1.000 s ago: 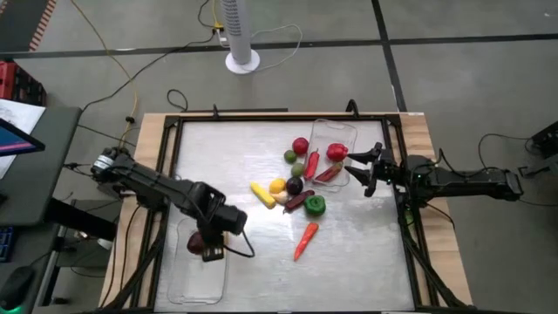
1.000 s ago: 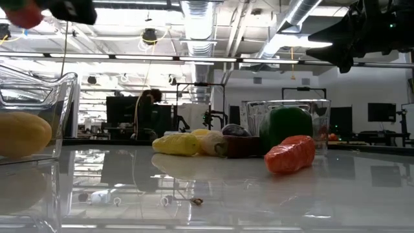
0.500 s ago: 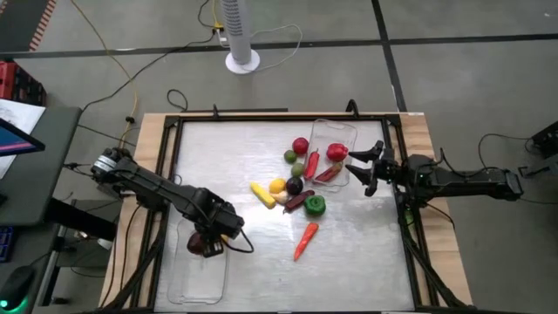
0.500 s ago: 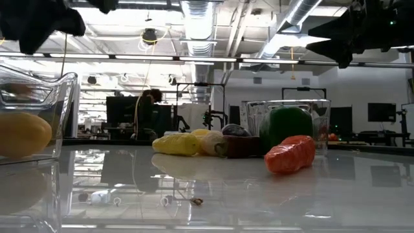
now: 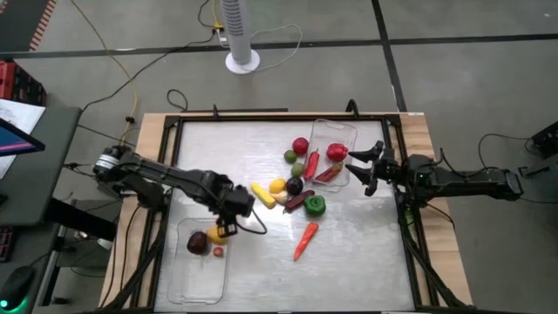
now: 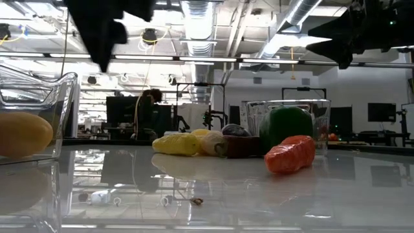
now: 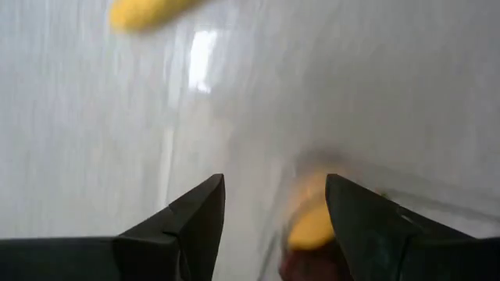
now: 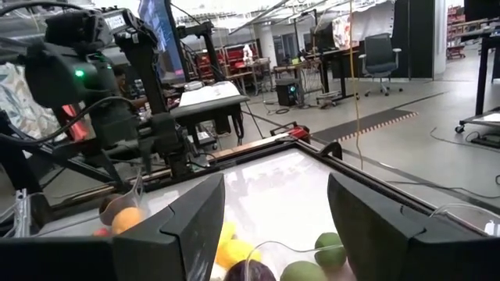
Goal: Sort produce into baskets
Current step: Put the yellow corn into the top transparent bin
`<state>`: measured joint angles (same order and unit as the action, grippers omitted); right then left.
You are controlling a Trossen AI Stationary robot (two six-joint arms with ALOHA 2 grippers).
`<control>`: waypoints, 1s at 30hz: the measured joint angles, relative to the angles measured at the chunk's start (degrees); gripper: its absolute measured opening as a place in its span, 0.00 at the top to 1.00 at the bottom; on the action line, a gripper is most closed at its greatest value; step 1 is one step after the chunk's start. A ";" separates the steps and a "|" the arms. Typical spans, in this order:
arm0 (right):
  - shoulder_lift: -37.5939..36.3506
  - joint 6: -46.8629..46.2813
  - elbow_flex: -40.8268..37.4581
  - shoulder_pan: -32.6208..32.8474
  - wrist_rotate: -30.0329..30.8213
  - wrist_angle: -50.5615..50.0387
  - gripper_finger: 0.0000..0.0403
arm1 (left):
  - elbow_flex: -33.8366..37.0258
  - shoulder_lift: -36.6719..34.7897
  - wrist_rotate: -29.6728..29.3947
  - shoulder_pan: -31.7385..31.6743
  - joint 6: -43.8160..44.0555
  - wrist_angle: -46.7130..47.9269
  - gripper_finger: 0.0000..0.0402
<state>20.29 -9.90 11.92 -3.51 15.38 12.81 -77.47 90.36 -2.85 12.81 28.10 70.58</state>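
high view, your stock count: two baskets, both clear moulded plastic with rounded corners.
- near-left basket (image 5: 199, 277): holds a dark purple piece (image 5: 197, 242), a yellow piece (image 5: 216, 234) and a tiny red tomato (image 5: 218, 252). the yellow piece shows again in the low view as a smooth matte oval behind the glossy basket wall.
- far-right basket (image 5: 335, 131): holds a red pepper (image 5: 336, 152) and, as far as you can tell, a long red piece (image 5: 328, 174) at its near rim.
- unsorted, loose on the tabletop (image 5: 366, 253), a brushed reflective sheet: a round red piece (image 5: 300, 145), two small green pieces (image 5: 299, 169), a slim red pepper (image 5: 311, 164), a long yellow piece (image 5: 262, 194), a round yellow piece (image 5: 277, 185), a dark purple round piece (image 5: 295, 186), a dark purple long piece (image 5: 296, 202), a lobed green pepper (image 5: 315, 205), and a tapered orange carrot (image 5: 305, 240) lying apart, nearer you.
- progress, by your judgement: about a third done, some ten pieces left.
- left end effector (image 5: 235, 209): over the tabletop just beside the far corner of the near-left basket, fingers apart and holding nothing in the left wrist view.
- right end effector (image 5: 359, 168): waits at the right side of the far-right basket, fingers spread, empty.
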 joint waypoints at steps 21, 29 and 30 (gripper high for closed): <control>2.62 -0.83 -0.02 0.13 -0.35 -1.33 0.37 | 0.00 16.50 -8.98 -10.75 -31.01 -21.80 0.35; 2.60 -2.49 -0.02 0.13 -0.35 -1.89 0.37 | 0.00 21.11 -8.31 -12.95 -37.65 -22.19 0.31; 2.62 -2.75 -0.02 0.13 -0.35 -2.12 0.37 | 0.00 21.38 -8.29 -13.08 -38.02 -22.30 0.32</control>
<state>22.92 -12.65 11.90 -3.38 15.03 10.69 -77.47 111.74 -11.15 -0.27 -9.91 48.27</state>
